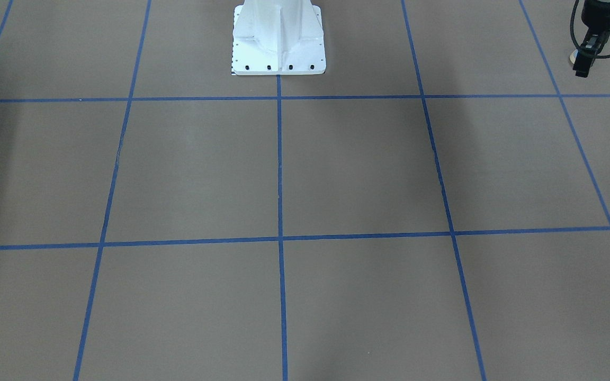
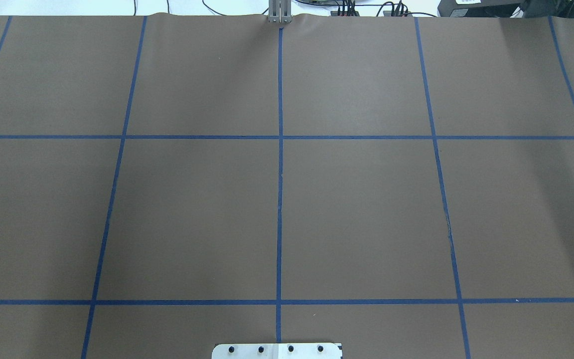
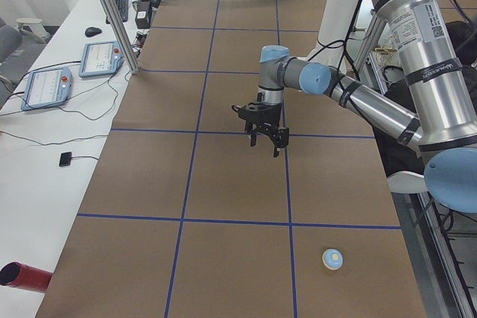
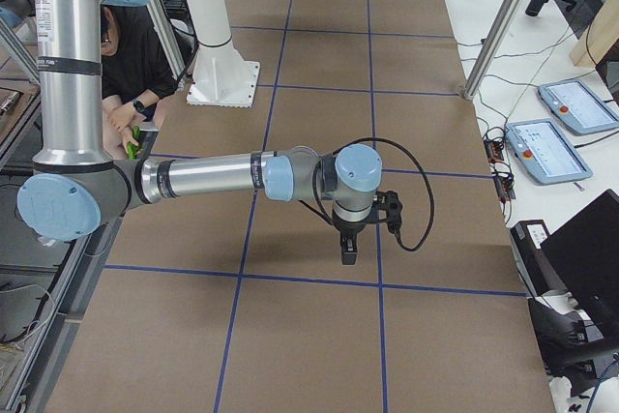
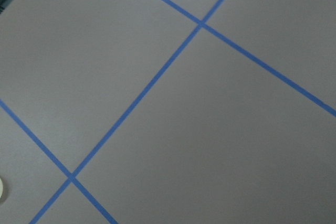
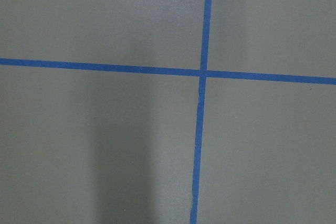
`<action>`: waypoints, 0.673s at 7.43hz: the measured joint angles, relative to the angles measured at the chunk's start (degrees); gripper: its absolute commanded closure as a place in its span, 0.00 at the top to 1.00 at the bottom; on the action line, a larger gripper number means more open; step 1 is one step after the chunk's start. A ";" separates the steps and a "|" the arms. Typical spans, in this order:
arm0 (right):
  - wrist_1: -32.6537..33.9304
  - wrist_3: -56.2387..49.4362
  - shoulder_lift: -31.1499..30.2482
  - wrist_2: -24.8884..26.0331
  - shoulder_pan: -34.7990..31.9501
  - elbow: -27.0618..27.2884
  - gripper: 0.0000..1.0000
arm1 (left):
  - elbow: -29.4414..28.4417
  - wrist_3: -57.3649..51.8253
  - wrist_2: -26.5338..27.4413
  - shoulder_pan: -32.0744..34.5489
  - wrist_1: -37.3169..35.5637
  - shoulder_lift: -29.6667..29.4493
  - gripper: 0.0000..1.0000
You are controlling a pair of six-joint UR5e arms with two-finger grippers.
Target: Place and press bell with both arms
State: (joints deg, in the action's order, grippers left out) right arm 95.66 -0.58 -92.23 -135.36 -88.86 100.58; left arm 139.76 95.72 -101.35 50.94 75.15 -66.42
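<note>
Left hand (image 3: 264, 144) wide, right hand (image 4: 348, 256) cannot tell, bell (image 3: 333, 259) well apart, arm label (image 3: 426, 20) illegible.

The table (image 2: 366, 209) is showing plain brown, crossed by a grid of blue tape lines (image 2: 280, 199). The bell (image 3: 333, 259) is showing cream with a pale blue top; the pedestal (image 1: 278, 42) is gleaming white.
</note>
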 measured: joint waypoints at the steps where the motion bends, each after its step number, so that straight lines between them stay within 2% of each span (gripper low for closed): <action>1: -0.04 -0.02 0.02 -0.01 0.00 0.03 1.00 | -0.35 6.21 1.84 -2.20 -0.02 3.28 1.00; 3: -0.11 -0.03 0.06 -0.12 0.00 0.29 1.00 | -2.47 22.21 3.52 -9.38 -0.06 7.97 1.00; 5: -0.12 -0.03 0.13 -0.06 0.00 0.73 1.00 | -7.92 43.08 3.69 -23.28 0.35 9.42 1.00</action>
State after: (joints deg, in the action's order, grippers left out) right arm 95.54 -0.61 -92.10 -135.43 -88.86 101.31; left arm 131.84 138.80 -97.65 27.66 75.50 -57.00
